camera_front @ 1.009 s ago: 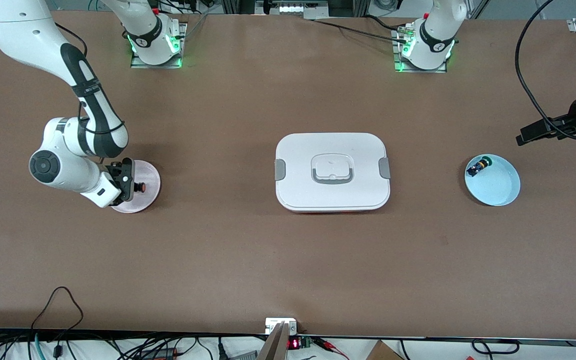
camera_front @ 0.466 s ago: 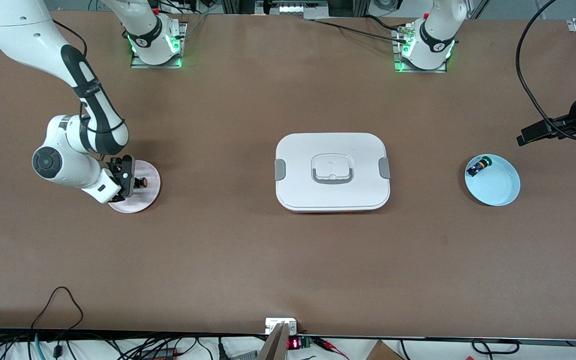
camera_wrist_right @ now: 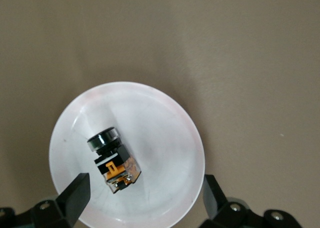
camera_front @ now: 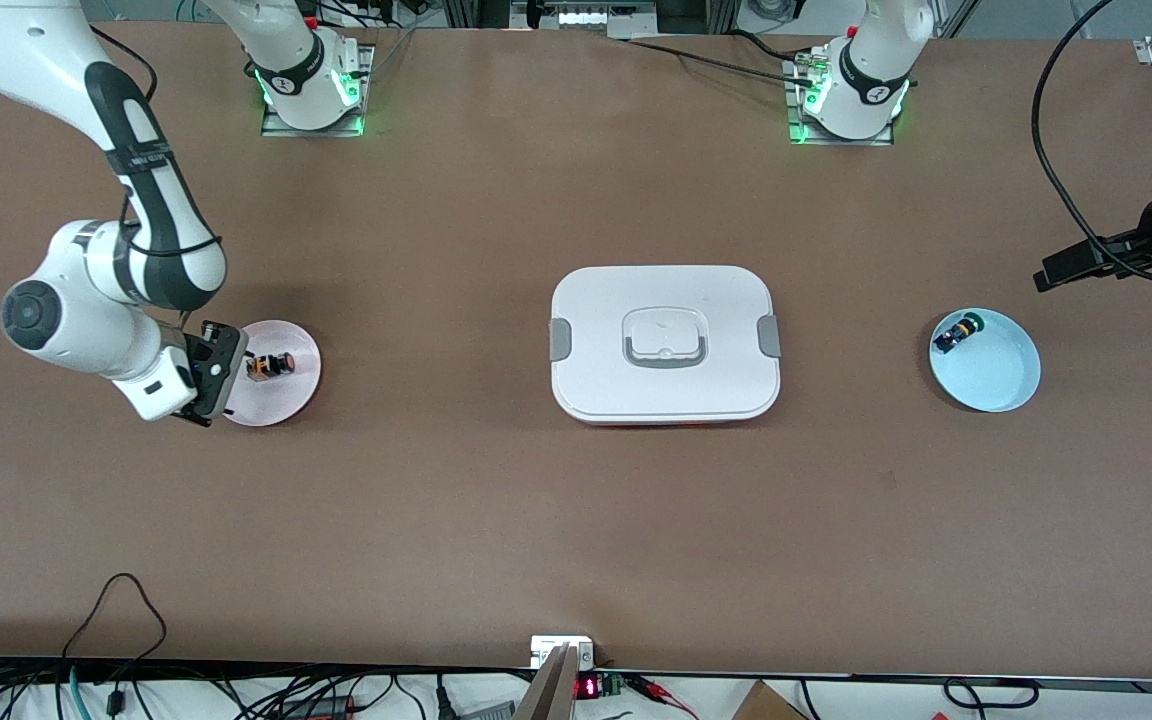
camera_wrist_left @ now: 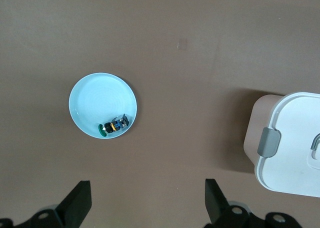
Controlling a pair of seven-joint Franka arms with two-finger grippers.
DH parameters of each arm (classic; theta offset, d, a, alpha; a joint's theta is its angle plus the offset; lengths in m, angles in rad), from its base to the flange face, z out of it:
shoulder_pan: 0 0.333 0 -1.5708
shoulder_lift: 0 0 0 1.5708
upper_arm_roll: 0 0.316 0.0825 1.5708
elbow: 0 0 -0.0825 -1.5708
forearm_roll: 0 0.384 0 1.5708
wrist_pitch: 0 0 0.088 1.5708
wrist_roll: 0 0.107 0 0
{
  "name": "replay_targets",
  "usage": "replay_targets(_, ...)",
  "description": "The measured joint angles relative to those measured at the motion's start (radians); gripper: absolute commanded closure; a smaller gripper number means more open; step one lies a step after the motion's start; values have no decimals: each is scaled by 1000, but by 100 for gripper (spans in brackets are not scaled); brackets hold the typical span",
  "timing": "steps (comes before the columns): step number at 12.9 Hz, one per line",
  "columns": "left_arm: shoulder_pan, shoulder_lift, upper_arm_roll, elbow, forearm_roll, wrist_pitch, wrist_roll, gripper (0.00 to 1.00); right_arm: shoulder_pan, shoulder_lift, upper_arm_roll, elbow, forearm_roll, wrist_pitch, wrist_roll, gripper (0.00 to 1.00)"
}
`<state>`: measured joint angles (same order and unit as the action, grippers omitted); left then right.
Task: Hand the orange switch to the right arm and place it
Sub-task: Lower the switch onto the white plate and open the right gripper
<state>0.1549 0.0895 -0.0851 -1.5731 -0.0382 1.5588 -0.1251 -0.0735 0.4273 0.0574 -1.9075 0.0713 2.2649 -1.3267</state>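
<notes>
Since a second ago, released: orange switch (camera_front: 269, 365) now lying free on the pink plate (camera_front: 288, 398) at the right arm's end. Right gripper (camera_front: 208, 378) drawn back over the plate's edge, fingers spread, holding nothing. Left gripper (camera_wrist_left: 145, 208) waiting above the table near the blue plate (camera_front: 1001, 385), fingers spread wide, empty.

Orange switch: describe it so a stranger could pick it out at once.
Start at the big white lidded box mid-table, then go toward the right arm's end to the pale pink plate. The orange switch lies on it: a tiny black part with an orange band, unlike the green-capped part on the light blue plate.
</notes>
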Motion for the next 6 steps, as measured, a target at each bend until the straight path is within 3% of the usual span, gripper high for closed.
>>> replay_targets(6,0,-1,0,0,0,2,0,0,53,-89,13,102,8,-149,505,0)
